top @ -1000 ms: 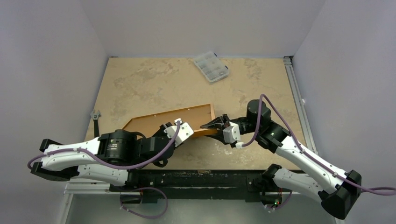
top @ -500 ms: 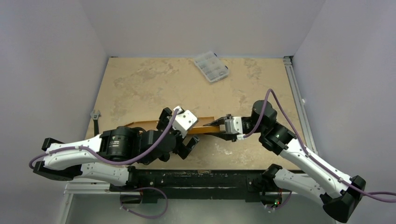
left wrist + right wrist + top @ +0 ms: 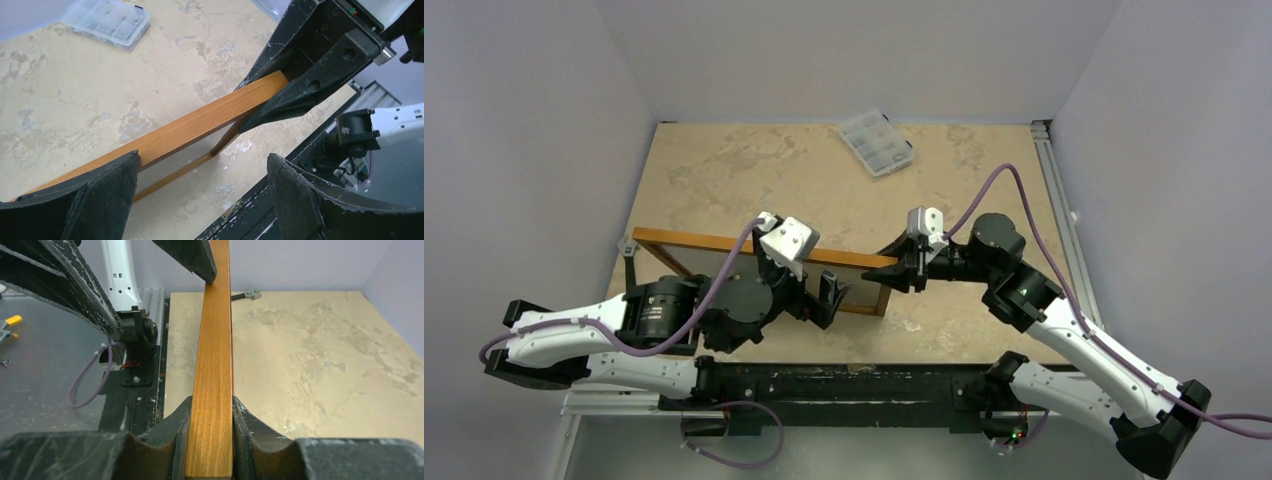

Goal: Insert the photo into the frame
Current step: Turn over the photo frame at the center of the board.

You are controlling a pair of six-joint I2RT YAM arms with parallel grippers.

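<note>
top view, frame: frame (image 3: 704, 243) stands up on its long edge on the table (image 3: 724, 170), upper rail running from far outside the left fingers across to the right fingers; lower rail looks to rest on the table
top view, right fingers: right fingers (image 3: 894, 268) pinch the end of the upper rail
top view, left fingers: left fingers (image 3: 829, 295) spread, hanging beside the frame's middle; no grip seen
top view, other: clear plastic box (image 3: 876, 142) well beyond both sets of fingers

left wrist, fingers: left fingers (image 3: 100, 200) wide apart, nothing between the pads; frame (image 3: 200, 125) rail crosses just ahead of them
left wrist, far end: right fingers (image 3: 310, 65) clamped over the rail's tip

right wrist, fingers: right fingers (image 3: 170, 435) pressed on either face of the frame (image 3: 212, 365) rail, which runs straight away from them

photo: not seen in any view; cannot tell where it lies

step, judged: frame being set up or turned, carried by the right fingers alone; cannot tell whether the photo is in yet
next, judged: lay the frame flat, keeping the right pinch steady
</note>
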